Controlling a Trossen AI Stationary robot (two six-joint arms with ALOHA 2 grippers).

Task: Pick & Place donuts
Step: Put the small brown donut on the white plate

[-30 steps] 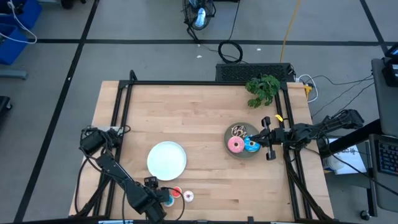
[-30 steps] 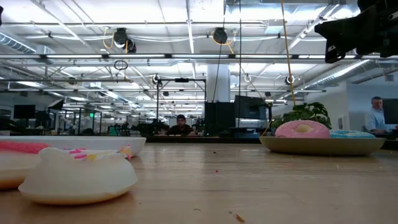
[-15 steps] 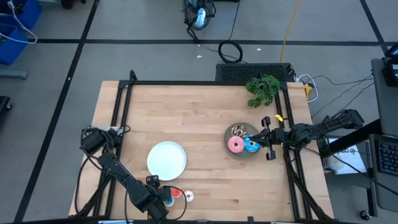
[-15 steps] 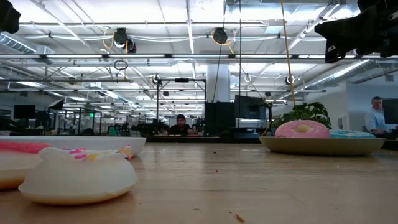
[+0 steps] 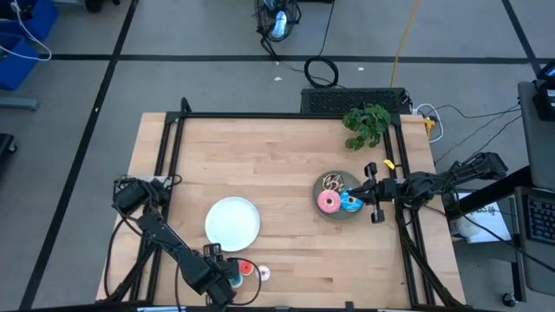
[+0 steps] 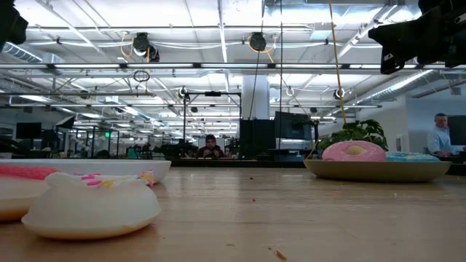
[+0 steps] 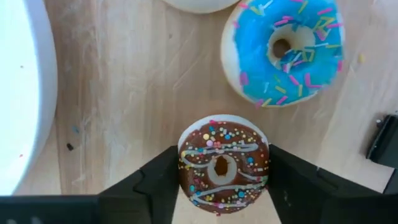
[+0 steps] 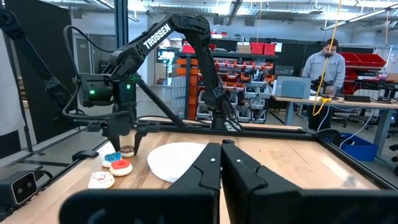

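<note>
My left gripper [image 7: 222, 180] clenches a small brown chocolate-iced donut with coloured sprinkles [image 7: 223, 163] above the wooden table [image 5: 277, 165], near its front edge, beside a blue-frosted mini donut [image 7: 286, 46]. Farther off, my right gripper [image 8: 220, 163] waits clenched, empty, beside the round grey plate [image 5: 336, 213].

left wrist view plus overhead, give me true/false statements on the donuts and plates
1. The left gripper has its jaws clamped on a small chocolate-frosted sprinkled donut. True.
2. The round white plate holds three donuts. False: it holds none; three lie on the round grey plate.
3. The pink frosted donut lies on the grey plate. True.
4. The small blue-frosted donut sits on the white plate. False: it lies on the wooden table.
5. The right gripper waits beside the grey plate. True.
</note>
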